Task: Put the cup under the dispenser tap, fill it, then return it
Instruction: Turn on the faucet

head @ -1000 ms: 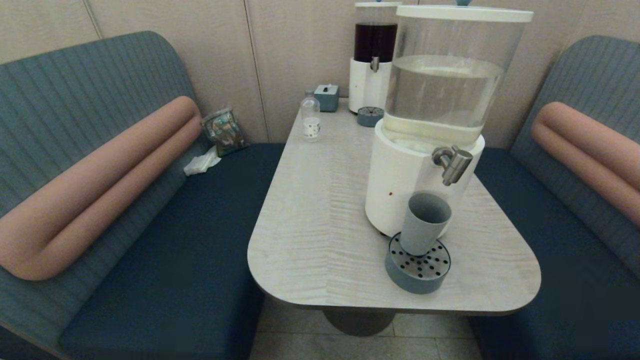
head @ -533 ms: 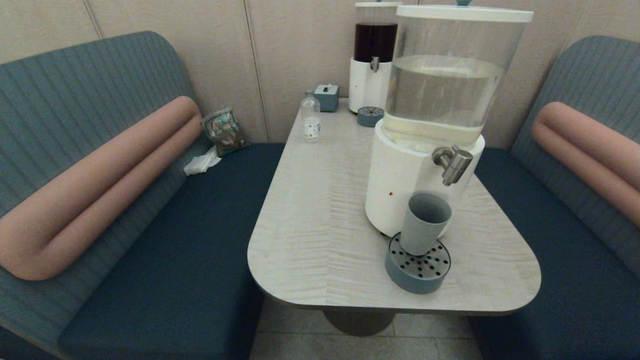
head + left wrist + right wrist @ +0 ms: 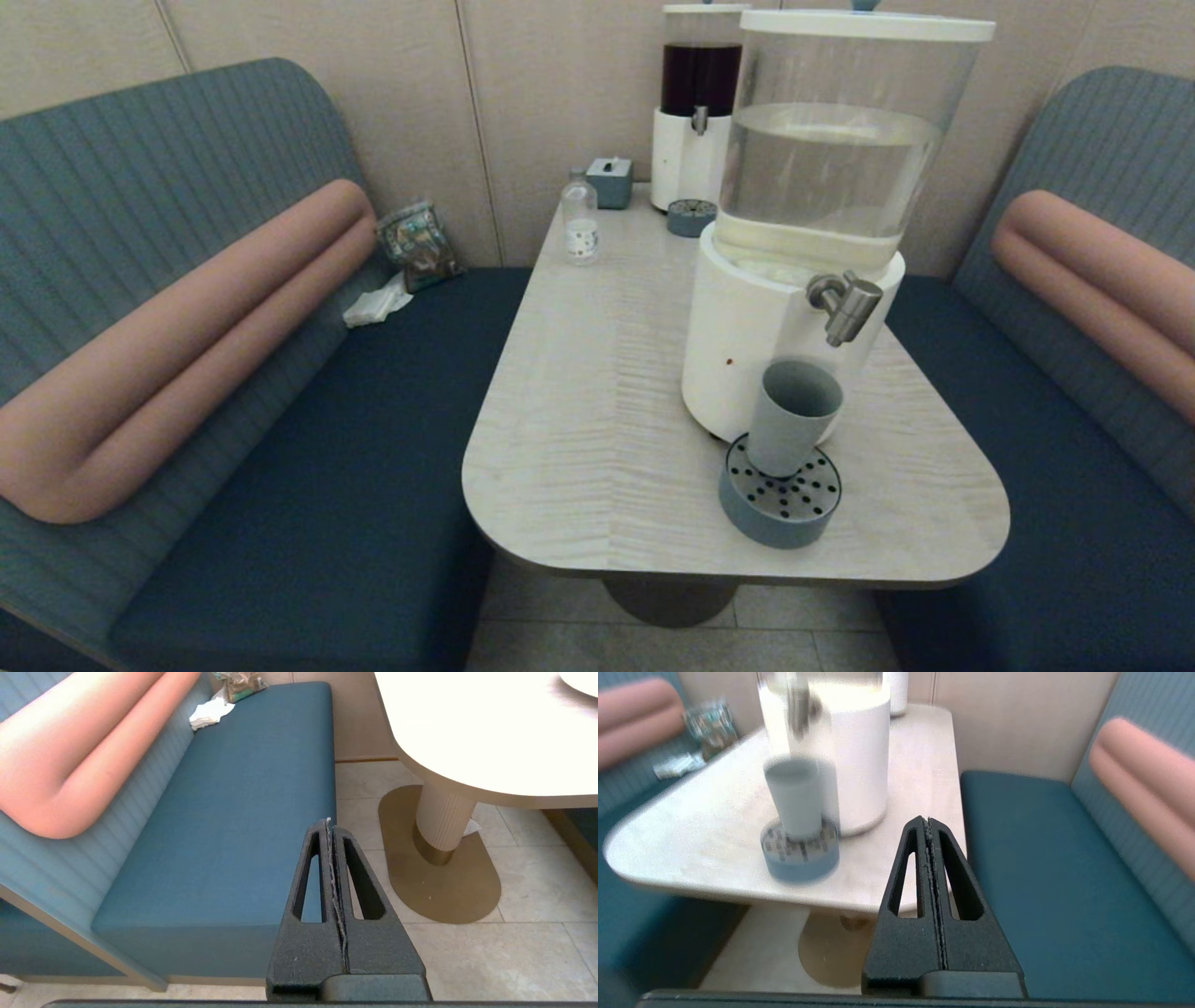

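Observation:
The grey-blue cup (image 3: pixel 792 416) stands upright on a round blue drip tray (image 3: pixel 780 498), just below and a little left of the brushed-steel tap (image 3: pixel 846 306) of the large white-based dispenser (image 3: pixel 805 243) with clear liquid. In the right wrist view the cup (image 3: pixel 796 795) sits blurred on the drip tray (image 3: pixel 800 853). My right gripper (image 3: pixel 927 820) is shut and empty, low off the table's near right edge, well apart from the cup. My left gripper (image 3: pixel 328 822) is shut and empty, parked low beside the left bench. Neither gripper shows in the head view.
A smaller dispenser with dark liquid (image 3: pixel 695 107), its drip tray (image 3: pixel 691 217), a small clear bottle (image 3: pixel 580 222) and a tissue box (image 3: pixel 611 180) stand at the table's far end. Blue benches (image 3: pixel 308 448) flank the table (image 3: pixel 597 420). A packet (image 3: pixel 417 245) and crumpled tissue (image 3: pixel 377 302) lie on the left bench.

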